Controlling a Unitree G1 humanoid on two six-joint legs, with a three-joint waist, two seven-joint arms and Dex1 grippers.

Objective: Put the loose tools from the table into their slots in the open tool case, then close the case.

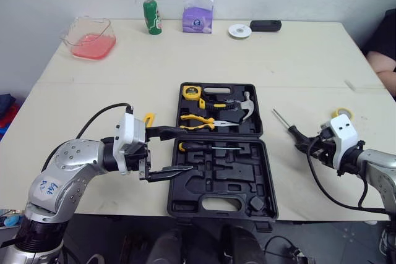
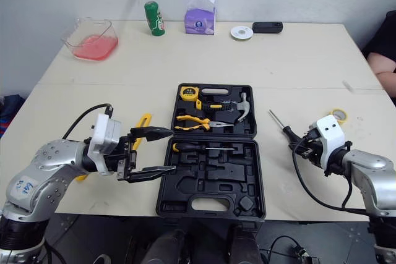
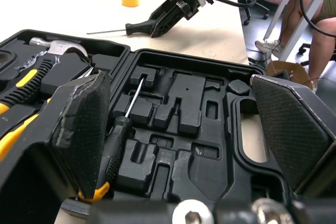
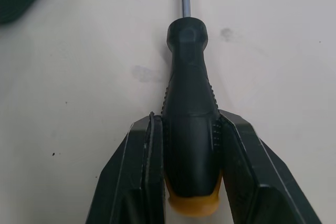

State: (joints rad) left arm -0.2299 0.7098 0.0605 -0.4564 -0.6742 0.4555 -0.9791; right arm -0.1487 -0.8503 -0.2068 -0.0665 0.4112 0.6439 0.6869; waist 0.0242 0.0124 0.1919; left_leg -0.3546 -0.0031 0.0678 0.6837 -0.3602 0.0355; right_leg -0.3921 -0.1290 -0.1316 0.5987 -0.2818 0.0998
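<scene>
The black tool case point(image 1: 175, 196) lies open at the table's front. Its far half holds a yellow tape measure point(image 1: 191, 93), yellow-handled pliers point(image 1: 199, 122) and a hammer point(image 1: 246, 108). A black-and-yellow screwdriver point(image 1: 207, 147) rests in a slot of the near half point(image 3: 118, 140). My left gripper point(image 1: 179, 151) is open, its fingers point(image 3: 84, 124) reaching over the case's left edge with nothing between them. Right of the case, a second screwdriver point(image 1: 291, 128) lies on the table, and my right gripper point(image 1: 307, 143) is shut on its black handle point(image 4: 190, 124). A yellow tool point(image 2: 142, 125) lies on the table behind my left gripper.
Along the far edge stand a clear container of pink liquid point(image 1: 90, 38), a green bottle point(image 1: 152, 17), a purple tissue box point(image 1: 198, 17), a white disc point(image 1: 239, 31) and a black device point(image 1: 265, 25). A yellow tape roll point(image 1: 341, 114) lies near my right gripper. A person's arm point(image 1: 385, 66) rests at the right edge.
</scene>
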